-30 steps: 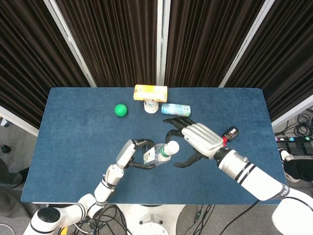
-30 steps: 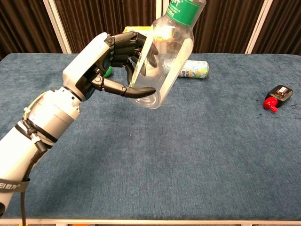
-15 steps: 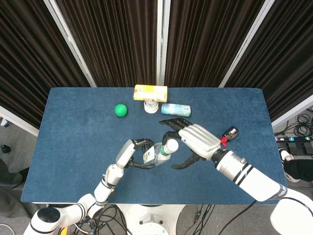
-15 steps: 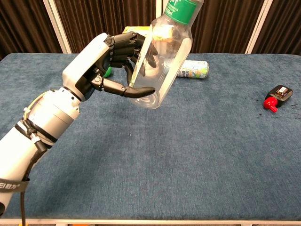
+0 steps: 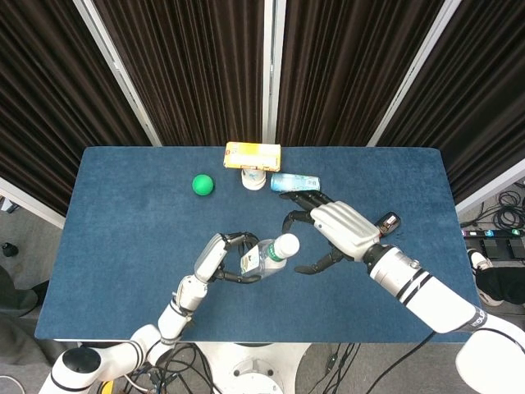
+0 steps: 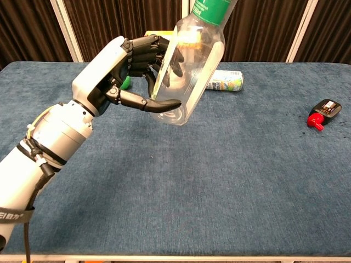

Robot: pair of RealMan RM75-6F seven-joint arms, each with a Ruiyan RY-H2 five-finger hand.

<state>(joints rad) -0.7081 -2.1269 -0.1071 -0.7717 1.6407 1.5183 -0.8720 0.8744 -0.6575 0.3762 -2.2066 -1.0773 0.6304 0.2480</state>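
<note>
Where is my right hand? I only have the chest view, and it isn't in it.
Observer: The head view shows the right hand just right of the bottle, near its neck. Its fingers are spread and it holds nothing.
Operator: Is it touching the bottle?
Observer: No. A small gap shows between that hand and the white cap.
Operator: So the cap is on? My view cuts off the top.
Observer: Yes, the cap sits on the neck.
</note>
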